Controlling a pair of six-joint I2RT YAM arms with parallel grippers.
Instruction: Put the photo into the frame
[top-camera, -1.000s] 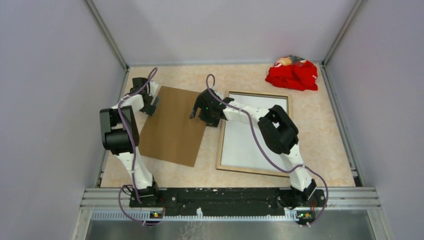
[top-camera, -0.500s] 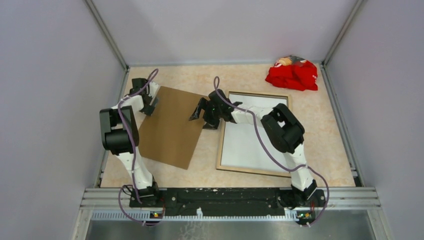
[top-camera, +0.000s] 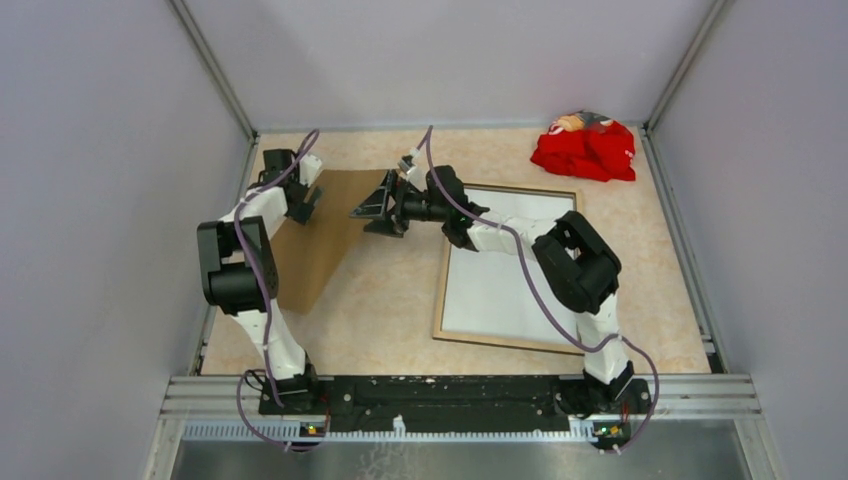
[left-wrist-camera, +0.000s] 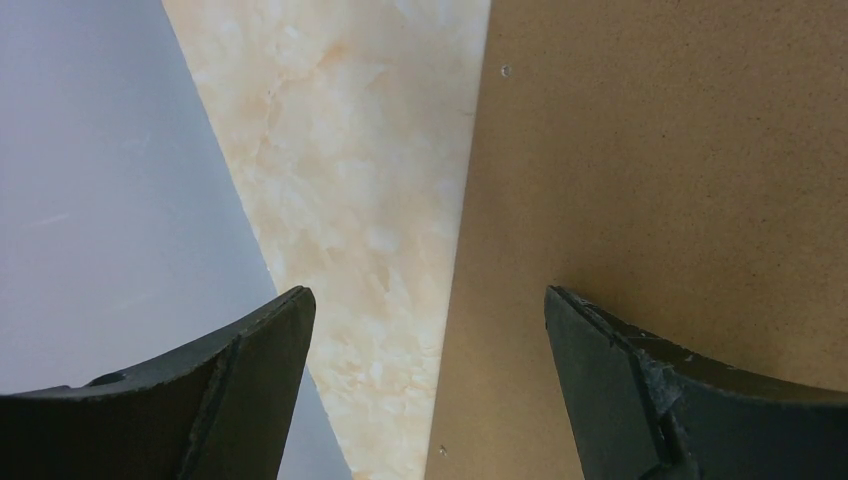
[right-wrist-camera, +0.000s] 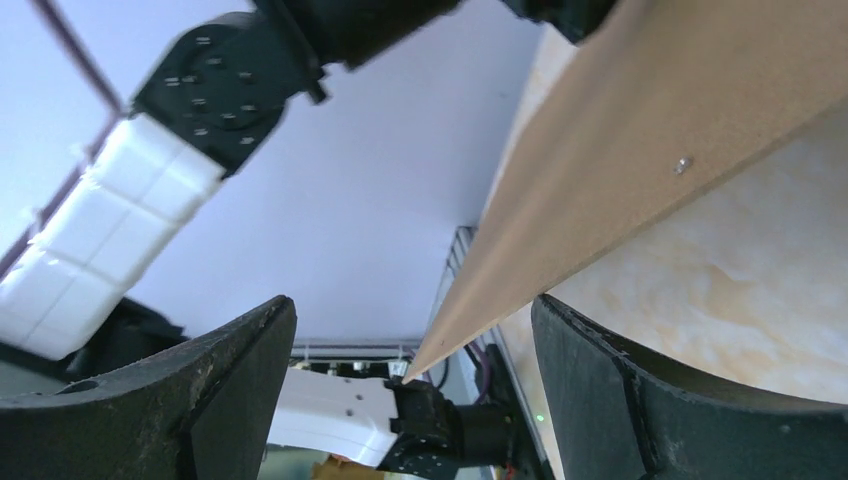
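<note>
The photo (top-camera: 480, 295) seems already laid face-down in the frame (top-camera: 441, 300). The board (top-camera: 320, 235), tilted between the spread fingers of the right gripper (top-camera: 372, 205), is not yet fitted. The left gripper (top-camera: 300, 205) is likewise spread.

1. The brown board (top-camera: 320, 235) isn't flat on the counter (top-camera: 400, 300) anymore, its right edge is tipped up now.
2. Right arm (top-camera: 490, 232) swung left and further back, jaws now around that raised edge.
</note>
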